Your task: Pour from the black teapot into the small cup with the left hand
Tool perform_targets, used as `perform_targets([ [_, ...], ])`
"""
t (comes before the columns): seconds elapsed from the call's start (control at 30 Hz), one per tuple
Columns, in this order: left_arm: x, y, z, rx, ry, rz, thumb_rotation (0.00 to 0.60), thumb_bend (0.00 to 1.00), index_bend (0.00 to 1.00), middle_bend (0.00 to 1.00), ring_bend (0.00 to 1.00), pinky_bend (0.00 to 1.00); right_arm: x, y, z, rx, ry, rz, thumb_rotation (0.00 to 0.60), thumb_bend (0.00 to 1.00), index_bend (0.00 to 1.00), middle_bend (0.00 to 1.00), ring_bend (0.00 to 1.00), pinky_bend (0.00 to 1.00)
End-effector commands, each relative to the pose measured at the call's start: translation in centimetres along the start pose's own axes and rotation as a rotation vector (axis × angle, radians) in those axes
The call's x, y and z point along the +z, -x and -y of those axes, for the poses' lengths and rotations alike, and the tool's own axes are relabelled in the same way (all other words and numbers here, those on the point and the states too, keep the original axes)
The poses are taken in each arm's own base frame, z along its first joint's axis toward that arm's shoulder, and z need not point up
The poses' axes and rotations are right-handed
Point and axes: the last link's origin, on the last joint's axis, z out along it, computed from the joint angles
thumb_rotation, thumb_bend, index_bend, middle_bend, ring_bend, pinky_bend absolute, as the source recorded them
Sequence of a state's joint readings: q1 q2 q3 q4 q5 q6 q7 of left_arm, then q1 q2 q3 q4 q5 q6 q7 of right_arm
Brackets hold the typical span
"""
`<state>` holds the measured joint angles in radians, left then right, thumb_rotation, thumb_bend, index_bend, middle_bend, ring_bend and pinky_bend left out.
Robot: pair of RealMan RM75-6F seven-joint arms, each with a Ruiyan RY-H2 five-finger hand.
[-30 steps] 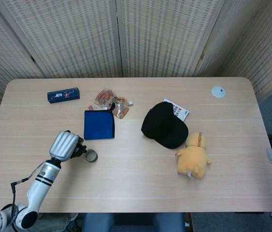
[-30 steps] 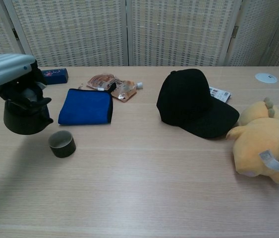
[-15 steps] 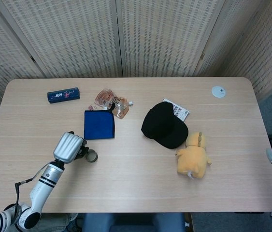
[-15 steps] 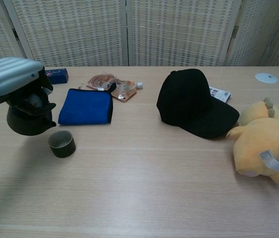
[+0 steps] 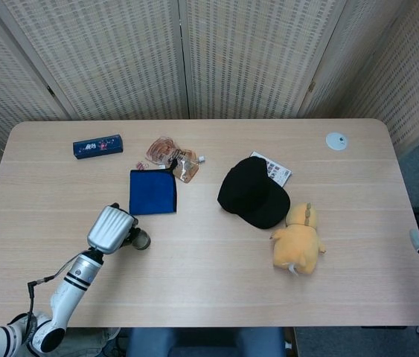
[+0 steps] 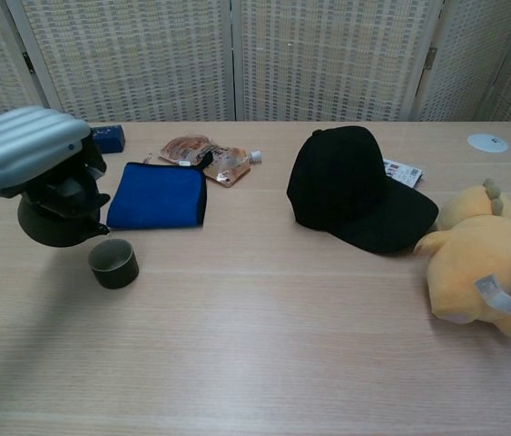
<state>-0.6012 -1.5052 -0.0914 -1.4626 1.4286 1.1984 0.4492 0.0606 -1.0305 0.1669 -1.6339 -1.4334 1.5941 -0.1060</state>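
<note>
Just above the small cup, the black teapot hangs clamped in your left robot hand; tip slowly, spout over the rim, clear of the blue cloth on the desk.

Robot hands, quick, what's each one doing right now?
Left hand: holding the round black teapot, lifted beside the small dark cup.
Right hand: open and still, at the right edge of the head view.
</note>
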Motion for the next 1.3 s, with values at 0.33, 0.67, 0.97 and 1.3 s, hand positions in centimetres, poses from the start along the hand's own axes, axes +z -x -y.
perform_targets([
  [0.33, -0.07, 0.34, -0.02, 0.061, 0.018, -0.02, 0.598, 0.4, 0.92, 1.0, 0.93, 0.57, -0.09, -0.03, -0.04, 0.002, 0.001, -0.001, 0.6, 0.27, 0.14, 0.21, 0.08, 0.07],
  [0.67, -0.28, 0.33, 0.0, 0.082, 0.022, -0.024, 0.599, 0.4, 0.92, 1.0, 0.93, 0.57, -0.16, 0.0, -0.03, 0.006, 0.001, -0.003, 0.6, 0.27, 0.14, 0.21, 0.08, 0.07],
  [0.97, -0.4, 0.26, -0.04, 0.117, 0.032, -0.037, 0.6, 0.4, 0.92, 1.0, 0.93, 0.57, -0.28, -0.14, -0.04, 0.008, 0.0, -0.007, 0.6, 0.27, 0.14, 0.21, 0.08, 0.07],
  [1.3, -0.53, 0.23, -0.04, 0.153, 0.04, -0.051, 0.6, 0.4, 0.92, 1.0, 0.93, 0.57, -0.38, -0.21, -0.09, 0.01, 0.0, -0.01, 0.6, 0.27, 0.14, 0.21, 0.08, 0.07],
])
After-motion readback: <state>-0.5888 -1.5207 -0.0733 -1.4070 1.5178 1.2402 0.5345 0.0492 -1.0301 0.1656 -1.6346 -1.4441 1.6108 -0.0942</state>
